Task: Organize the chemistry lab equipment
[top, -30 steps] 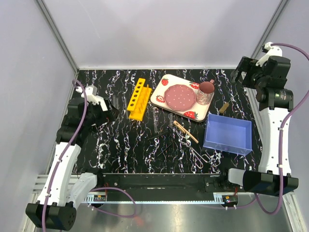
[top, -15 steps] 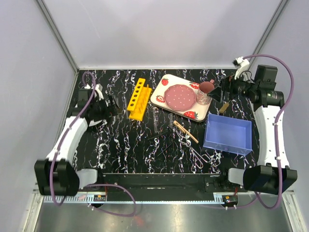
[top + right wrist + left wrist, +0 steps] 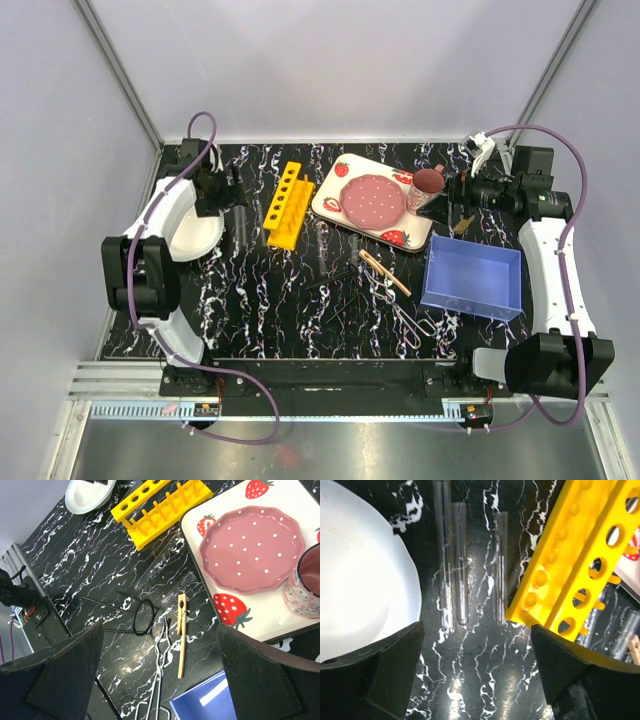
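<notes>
Over by the yellow rack (image 3: 570, 555), the left gripper (image 3: 477, 672) has swung in above the glass tubes (image 3: 461, 565) lying just beside it, jaws wide, empty. The right gripper (image 3: 160, 677) has dropped near the pink cup (image 3: 428, 190), also wide and empty. Tube pickup looks next.

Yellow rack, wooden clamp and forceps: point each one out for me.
yellow rack (image 3: 284, 205), top external view, middle of its holed top bar.
wooden clamp (image 3: 181, 635), right wrist view, middle of its length.
forceps (image 3: 160, 655), right wrist view, near the pivot.
</notes>
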Motion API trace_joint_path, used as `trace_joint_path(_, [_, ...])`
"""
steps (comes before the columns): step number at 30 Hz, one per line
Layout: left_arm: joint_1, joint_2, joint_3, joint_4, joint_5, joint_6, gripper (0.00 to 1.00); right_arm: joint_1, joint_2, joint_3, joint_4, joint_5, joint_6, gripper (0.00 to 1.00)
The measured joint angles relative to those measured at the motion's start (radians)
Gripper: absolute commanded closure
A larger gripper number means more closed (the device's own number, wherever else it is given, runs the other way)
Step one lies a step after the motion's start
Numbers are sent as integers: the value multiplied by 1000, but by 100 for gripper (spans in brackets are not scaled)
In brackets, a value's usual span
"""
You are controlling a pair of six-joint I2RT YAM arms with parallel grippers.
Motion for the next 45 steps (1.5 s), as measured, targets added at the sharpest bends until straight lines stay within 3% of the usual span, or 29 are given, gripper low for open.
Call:
trace_joint_path(12, [-1,237,235,-119,-118,102,53,0,4,-45,17,-10,0,0])
trace_joint_path(29, [-29,453,432,-222,-180,154,68,0,4,-64,24,-10,0,0])
trace_joint_path(45, [-46,504,482,-260,-227,163,70,0,10,-68,24,-10,0,0])
